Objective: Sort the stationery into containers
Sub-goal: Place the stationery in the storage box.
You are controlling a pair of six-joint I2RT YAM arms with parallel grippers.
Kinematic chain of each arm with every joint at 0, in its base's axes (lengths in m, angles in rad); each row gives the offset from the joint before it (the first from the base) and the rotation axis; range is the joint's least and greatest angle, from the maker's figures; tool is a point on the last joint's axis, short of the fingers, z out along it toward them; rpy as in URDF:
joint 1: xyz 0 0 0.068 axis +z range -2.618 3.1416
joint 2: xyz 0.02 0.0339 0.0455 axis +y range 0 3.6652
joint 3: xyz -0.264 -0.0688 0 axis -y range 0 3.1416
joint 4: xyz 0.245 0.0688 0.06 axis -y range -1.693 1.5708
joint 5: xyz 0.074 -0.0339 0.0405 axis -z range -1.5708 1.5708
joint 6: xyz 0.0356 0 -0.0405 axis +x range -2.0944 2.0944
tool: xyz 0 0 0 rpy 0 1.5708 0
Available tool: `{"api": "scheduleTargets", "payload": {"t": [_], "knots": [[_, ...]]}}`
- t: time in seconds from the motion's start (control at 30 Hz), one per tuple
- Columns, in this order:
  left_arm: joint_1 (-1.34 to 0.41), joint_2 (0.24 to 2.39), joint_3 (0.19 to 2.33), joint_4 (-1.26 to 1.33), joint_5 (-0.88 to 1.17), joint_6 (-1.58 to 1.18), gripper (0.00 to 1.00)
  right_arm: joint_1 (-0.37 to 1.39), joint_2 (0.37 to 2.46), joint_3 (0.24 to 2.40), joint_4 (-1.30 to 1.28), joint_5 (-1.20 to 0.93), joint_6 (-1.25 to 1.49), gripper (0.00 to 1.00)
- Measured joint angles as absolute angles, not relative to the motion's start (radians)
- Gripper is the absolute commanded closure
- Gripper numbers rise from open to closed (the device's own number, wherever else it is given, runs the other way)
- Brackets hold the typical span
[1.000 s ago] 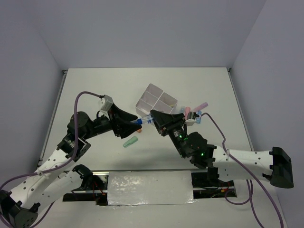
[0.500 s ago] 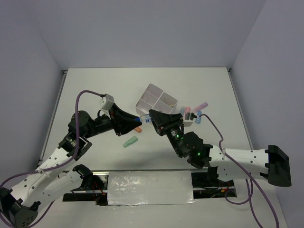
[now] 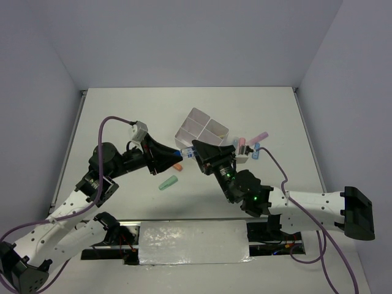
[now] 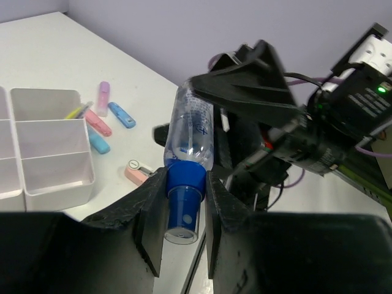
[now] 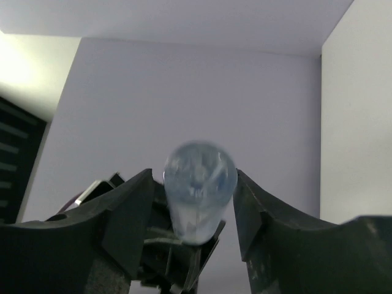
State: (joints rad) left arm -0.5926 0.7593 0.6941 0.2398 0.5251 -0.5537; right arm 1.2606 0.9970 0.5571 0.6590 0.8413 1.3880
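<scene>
White counter [image 3: 122, 116], pale walls on three sides. Left arm [image 3: 79, 196] enters from lower left, right arm [image 3: 294, 205] from lower right. Left end effector [image 3: 176, 157] and right end effector [image 3: 197, 151] meet tip to tip at frame centre, blue-capped tube [image 3: 185, 154] between them; grip detail too small to read. White multi-compartment box [image 3: 195, 117] just above them, turned diamond-wise. Orange highlighter [image 3: 178, 166] and green highlighter [image 3: 168, 182] lie below the left end effector, apart. Pink highlighter [image 3: 261, 135], blue highlighter [image 3: 256, 149] plus other small bits cluster right of the box, partly hidden by the right arm.
</scene>
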Motion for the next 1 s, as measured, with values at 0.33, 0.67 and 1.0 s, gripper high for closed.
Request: {"api": "scheduleTargets", "payload": {"t": [0.33,0.67,1.0], "knots": [[-0.593,0.760,0.723,0.139,0.433,-0.502,1.00,1.262,0.935,0.555,0.612,0.808,1.300,0.04],[-0.592,0.925,0.983,-0.118,0.178,-0.426,1.00,1.234,0.692,0.569,0.097,0.915,1.404,0.03],[-0.591,1.404,1.404,-0.371,-0.061,-0.315,1.00,1.232,0.546,0.882,-0.590,1.017,1.416,0.03]]}}
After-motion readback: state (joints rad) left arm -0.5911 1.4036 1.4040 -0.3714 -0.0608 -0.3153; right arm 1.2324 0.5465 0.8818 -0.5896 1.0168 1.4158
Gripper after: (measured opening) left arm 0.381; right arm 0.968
